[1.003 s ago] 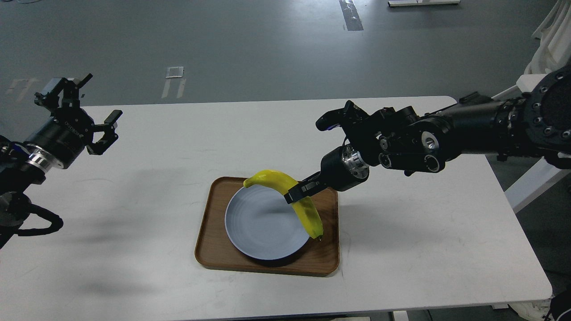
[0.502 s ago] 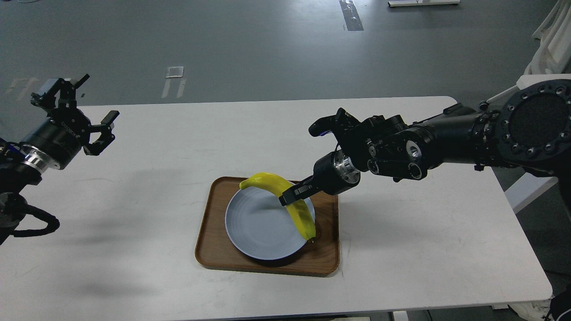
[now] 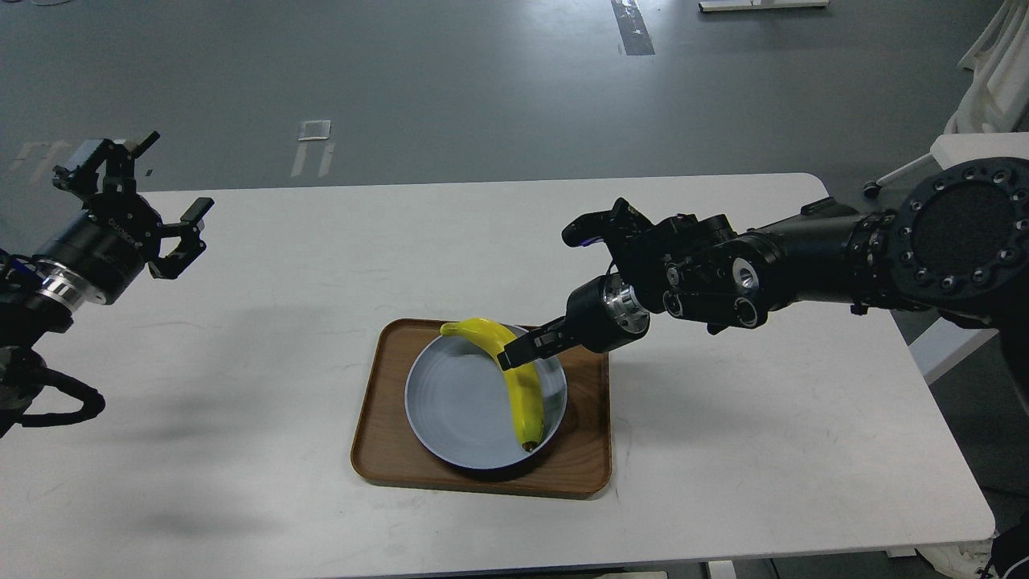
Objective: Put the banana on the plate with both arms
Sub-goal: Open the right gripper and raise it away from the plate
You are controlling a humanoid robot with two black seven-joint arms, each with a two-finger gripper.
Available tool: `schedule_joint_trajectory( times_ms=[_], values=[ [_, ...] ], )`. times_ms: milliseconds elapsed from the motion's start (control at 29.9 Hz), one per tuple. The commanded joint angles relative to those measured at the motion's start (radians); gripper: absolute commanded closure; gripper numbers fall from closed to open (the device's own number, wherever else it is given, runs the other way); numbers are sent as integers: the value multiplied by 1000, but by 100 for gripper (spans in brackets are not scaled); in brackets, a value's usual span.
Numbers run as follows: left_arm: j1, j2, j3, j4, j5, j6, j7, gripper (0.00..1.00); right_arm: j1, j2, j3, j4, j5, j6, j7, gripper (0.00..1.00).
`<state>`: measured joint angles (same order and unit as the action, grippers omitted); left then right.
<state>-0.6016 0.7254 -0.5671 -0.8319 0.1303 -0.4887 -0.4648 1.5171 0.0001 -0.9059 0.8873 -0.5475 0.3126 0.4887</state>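
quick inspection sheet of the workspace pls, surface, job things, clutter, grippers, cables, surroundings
surface: white table, bare except for a brown wooden tray.
job's things: blue-grey plate sits in the tray; banana lies along the plate's right side, dark tip near the front rim.
clutter: nothing seen.
grippers: right gripper closed on the banana's middle; left gripper open, raised at the table's left edge, holding nothing.
cables: black loop hanging under the left arm.
surroundings: grey floor with tape marks; white frame at right.

The right arm [image 3: 804, 253] reaches in from the right and bends down. Its right gripper [image 3: 521, 352] pinches tight. The left gripper [image 3: 133, 201] is held up high, far away, with fingers spread wide.
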Motion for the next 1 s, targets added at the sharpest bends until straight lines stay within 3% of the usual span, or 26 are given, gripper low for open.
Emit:
schedule_joint_trajectory(
  times_ms=[0, 134, 234, 301, 502, 702, 970],
  values=[
    [0, 3, 0, -1, 0, 0, 0, 1, 2, 0, 21, -23, 26, -6, 0, 1],
    [0, 5, 0, -7, 0, 0, 0, 1, -11, -32, 134, -51, 72, -7, 0, 1],
    [0, 5, 0, -9, 0, 0, 0, 1, -83, -156, 300, -53, 147, -9, 0, 1],
    [0, -3, -2, -9, 0, 0, 0, 1, -179, -253, 457, -53, 193, -9, 0, 1],
    [2, -38, -2, -7, 0, 0, 0, 0, -476, -386, 850, -48, 250, -7, 0, 1],
    [2, -92, -25, -6, 0, 0, 0, 1, -690, -436, 1129, -47, 363, 5, 0, 0],
    [13, -190, -28, 33, 3, 0, 2, 0, -842, -450, 1289, -44, 400, 11, 0, 0]
  ],
)
